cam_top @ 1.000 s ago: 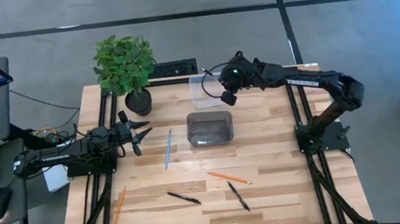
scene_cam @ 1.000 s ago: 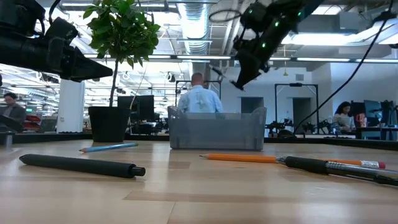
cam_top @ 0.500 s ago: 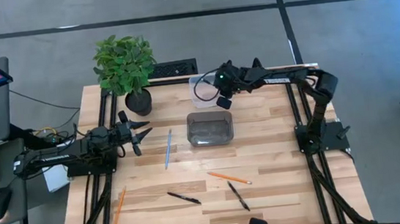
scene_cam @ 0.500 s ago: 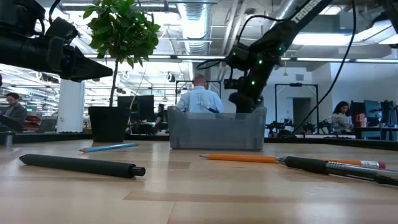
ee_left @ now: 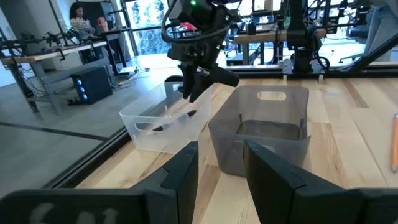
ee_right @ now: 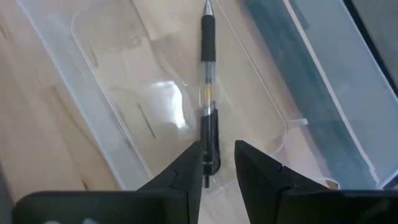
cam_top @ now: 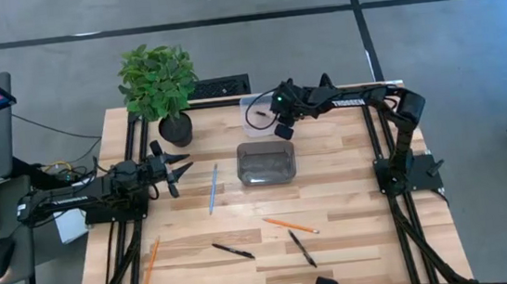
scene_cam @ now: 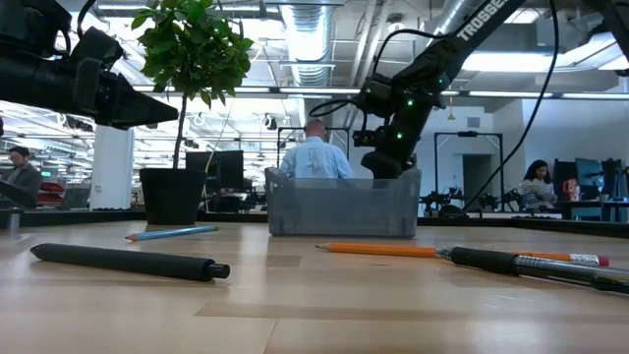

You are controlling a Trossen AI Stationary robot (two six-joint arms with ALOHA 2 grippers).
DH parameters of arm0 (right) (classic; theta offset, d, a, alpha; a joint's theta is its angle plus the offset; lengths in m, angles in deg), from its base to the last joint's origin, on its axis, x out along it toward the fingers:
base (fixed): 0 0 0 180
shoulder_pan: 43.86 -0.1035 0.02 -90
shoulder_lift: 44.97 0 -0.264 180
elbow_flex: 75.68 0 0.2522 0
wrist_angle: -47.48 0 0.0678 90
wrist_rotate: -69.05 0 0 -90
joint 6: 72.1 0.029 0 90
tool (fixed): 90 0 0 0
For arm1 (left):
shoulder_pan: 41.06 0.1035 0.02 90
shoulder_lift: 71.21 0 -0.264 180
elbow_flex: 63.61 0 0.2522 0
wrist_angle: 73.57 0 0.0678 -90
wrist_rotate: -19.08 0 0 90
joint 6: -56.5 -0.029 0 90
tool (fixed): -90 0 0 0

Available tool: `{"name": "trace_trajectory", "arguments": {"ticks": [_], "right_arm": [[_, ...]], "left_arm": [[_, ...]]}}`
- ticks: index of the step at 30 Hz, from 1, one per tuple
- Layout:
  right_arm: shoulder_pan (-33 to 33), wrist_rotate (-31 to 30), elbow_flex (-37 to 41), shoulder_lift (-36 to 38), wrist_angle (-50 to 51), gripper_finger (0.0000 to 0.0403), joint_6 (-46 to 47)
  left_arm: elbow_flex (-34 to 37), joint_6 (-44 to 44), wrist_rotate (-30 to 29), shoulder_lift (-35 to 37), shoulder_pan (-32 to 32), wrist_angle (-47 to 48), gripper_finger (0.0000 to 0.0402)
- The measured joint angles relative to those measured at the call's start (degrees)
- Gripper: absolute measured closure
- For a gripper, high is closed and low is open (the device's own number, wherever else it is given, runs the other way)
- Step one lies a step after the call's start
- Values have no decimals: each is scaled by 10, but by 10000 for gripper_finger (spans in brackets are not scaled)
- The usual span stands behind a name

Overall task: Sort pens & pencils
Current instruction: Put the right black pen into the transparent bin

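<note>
Dark jointed arms, green wrist light

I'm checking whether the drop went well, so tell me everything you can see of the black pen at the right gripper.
The black pen with a clear middle barrel is slim and straight, with a dark grip section and a pointed metal tip. Its rear end sits between the fingers of the right gripper, which look slightly parted. It lies over the floor of the clear plastic bin; whether it rests there is unclear.
</note>
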Motion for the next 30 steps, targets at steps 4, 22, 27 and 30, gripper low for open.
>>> {"name": "trace_trajectory", "arguments": {"ticks": [4,22,27,30], "right_arm": [[-3,-2,0,0,0,284,1],[-209,15,-42,211,282,283,231],[-334,17,-42,242,296,283,339],[-402,17,-42,246,297,283,393]], "left_arm": [[0,0,0,0,0,0,284],[0,-3,2,0,0,0,284],[0,-3,1,0,0,0,284],[0,-3,1,0,0,0,284]]}}
